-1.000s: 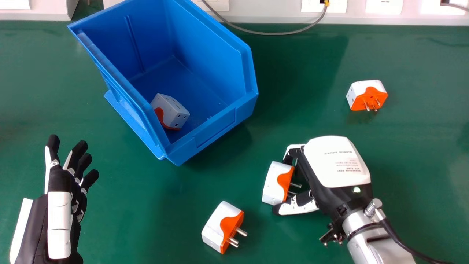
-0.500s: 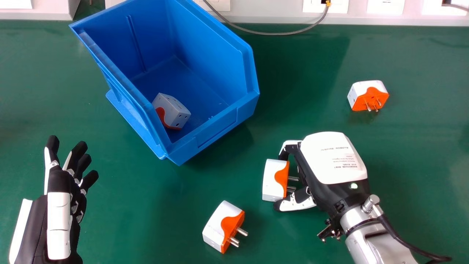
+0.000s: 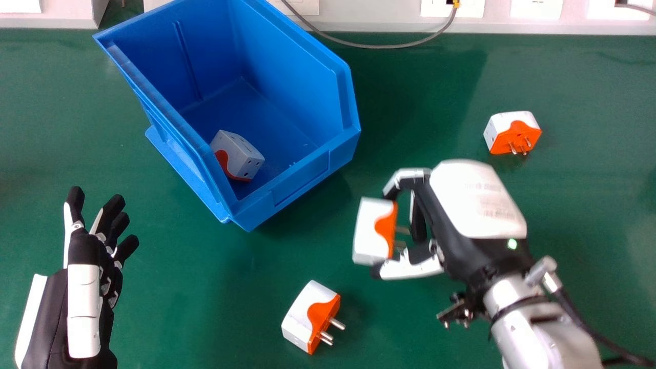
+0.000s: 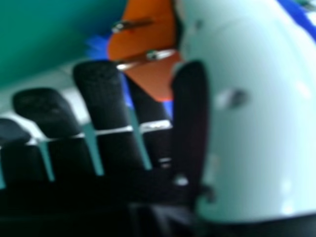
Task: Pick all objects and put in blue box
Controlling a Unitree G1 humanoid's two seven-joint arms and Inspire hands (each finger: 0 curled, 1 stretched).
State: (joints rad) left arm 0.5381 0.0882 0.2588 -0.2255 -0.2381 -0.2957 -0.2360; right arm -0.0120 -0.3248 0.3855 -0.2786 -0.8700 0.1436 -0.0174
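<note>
Two blocky white-and-orange plug adapters (image 3: pixel 306 312) lie outside the blue plastic box (image 3: pixel 297 180) on the green tabletop (image 3: pixel 195 297), a third adapter (image 3: pixel 240 156) inside it, a fourth adapter (image 3: pixel 371 231) pinched by the right hand (image 3: pixel 476 202), the left hand (image 3: pixel 84 292) spread, pale socket panel (image 3: pixel 366 14) behind.

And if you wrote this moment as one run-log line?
right hand: pinching plug adapter | left hand: open, empty | blue box: one adapter inside | green table: near adapter, far adapter
</note>
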